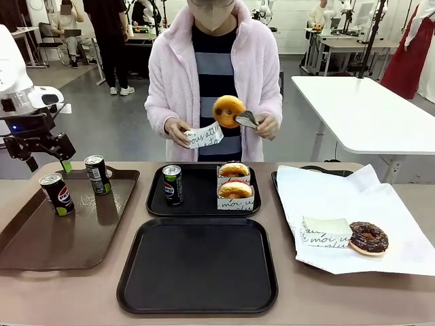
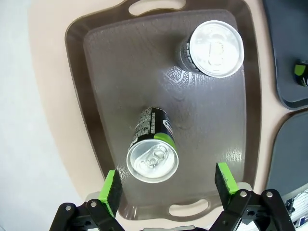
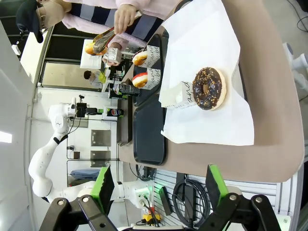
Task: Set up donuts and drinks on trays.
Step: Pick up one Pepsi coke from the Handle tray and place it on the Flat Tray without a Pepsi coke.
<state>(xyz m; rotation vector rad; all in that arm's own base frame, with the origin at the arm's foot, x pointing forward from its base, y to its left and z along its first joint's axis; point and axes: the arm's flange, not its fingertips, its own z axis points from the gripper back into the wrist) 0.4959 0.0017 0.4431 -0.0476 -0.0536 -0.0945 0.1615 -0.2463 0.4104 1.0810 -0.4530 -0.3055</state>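
Donuts stood in three places. Two sleeved donuts (image 1: 236, 191) sat one behind the other at the right of the far black tray (image 1: 204, 209), with an upright can (image 1: 172, 185) at its left. The near black tray (image 1: 197, 265) lay just in front of it on the bench (image 1: 41, 293). A chocolate donut (image 1: 368, 238) lay on the white paper (image 1: 401, 224) at the right, touching a stack of empty sleeves (image 1: 326, 229). A yellow donut (image 1: 228, 111) was gripped in tongs (image 1: 247, 120) held by the person's hand (image 1: 266, 125) beyond the far edge. The other hand (image 1: 178, 130) held an open sleeve (image 1: 205, 136).

At the left, a brown tray (image 1: 47, 244) carried a nearer can (image 1: 56, 193) and a farther can (image 1: 98, 174), both upright. The left pincer (image 2: 168, 182) was released and hung above this tray. In its wrist view the nearer can's silver top showed between the green pads (image 2: 111, 188), apart from both.

The right pincer (image 3: 159, 182) was released too, its pads spread wide, looking over the bench's right end toward the chocolate donut.
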